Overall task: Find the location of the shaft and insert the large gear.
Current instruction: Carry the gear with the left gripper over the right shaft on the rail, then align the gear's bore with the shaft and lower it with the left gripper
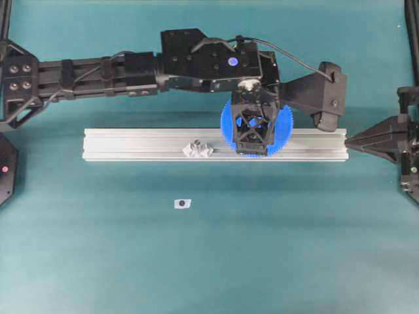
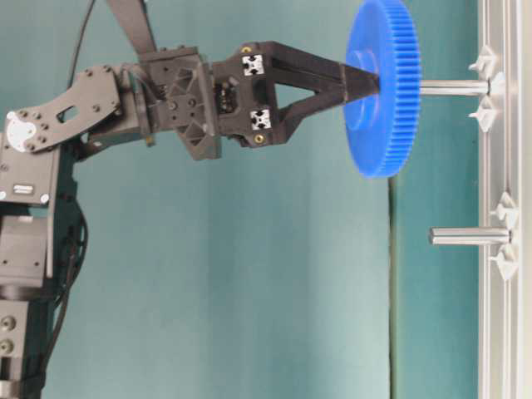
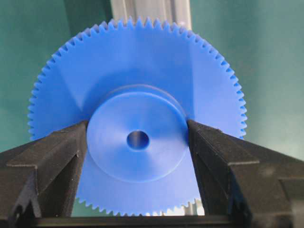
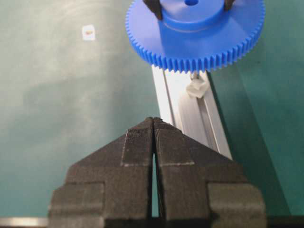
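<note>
Left gripper [image 2: 366, 81] holds the large gear [image 2: 382, 87] at the tip of the shaft [image 2: 453, 86].

The left gripper's fingertips [image 3: 71, 142] clamp the raised hub of the bright blue gear from both sides, its centre hole lined up with the silvery upright pin. The gear sits over the right half of the aluminium rail [image 1: 131, 144], overhanging both of its edges. Small clear mounts [image 2: 485, 60] flank the pin's base. A second, shorter pin [image 2: 470, 236] stands further left along the rail. The right gripper [image 4: 153, 121] rests pinched together, just off the rail's right end. A small white tag [image 1: 182, 203] lies on the teal table [image 1: 294, 248], nearer than the rail.
</note>
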Robot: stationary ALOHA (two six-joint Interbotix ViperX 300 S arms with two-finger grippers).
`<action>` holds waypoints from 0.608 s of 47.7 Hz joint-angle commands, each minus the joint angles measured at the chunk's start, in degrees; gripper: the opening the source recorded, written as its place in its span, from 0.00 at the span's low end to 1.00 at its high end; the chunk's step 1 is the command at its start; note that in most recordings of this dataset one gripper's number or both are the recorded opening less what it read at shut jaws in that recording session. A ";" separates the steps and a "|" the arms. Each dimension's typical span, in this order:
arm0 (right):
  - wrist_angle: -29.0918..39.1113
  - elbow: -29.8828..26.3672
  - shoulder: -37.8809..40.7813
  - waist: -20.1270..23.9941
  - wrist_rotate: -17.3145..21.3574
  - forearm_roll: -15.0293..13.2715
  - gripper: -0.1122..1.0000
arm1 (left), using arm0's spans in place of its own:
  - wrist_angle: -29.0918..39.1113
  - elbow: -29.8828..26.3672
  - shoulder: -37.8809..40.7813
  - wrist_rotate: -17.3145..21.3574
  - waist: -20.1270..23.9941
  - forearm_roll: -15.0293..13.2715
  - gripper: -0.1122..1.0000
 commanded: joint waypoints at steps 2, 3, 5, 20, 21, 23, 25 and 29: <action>-0.26 -0.62 0.26 -0.09 0.53 -0.09 0.07 | 0.09 -2.20 -1.49 0.09 0.18 0.18 0.73; -0.26 -0.62 0.26 -0.09 0.62 -0.09 0.07 | 0.09 -2.29 -1.41 0.09 0.26 0.18 0.73; -0.26 -0.53 0.26 -0.09 0.53 -0.09 0.07 | 0.09 -2.37 -1.23 0.09 0.26 0.18 0.73; -0.26 -0.44 -0.26 -0.09 0.62 -0.09 0.07 | -0.09 -2.64 -0.44 0.09 0.26 0.18 0.73; -0.26 -0.44 -0.26 -0.09 0.62 -0.09 0.07 | -0.09 -2.64 -0.35 0.00 0.26 0.18 0.73; -0.26 -0.44 -0.35 -0.09 0.62 -0.09 0.07 | -0.09 -2.64 -0.35 0.00 0.26 0.18 0.73; -0.26 -0.44 -0.44 -0.09 0.62 -0.09 0.07 | -0.18 -2.64 -0.35 0.00 0.35 0.18 0.73; -0.26 -0.44 -0.44 -0.09 0.62 -0.09 0.07 | -0.35 -2.64 -0.26 0.00 0.35 0.18 0.73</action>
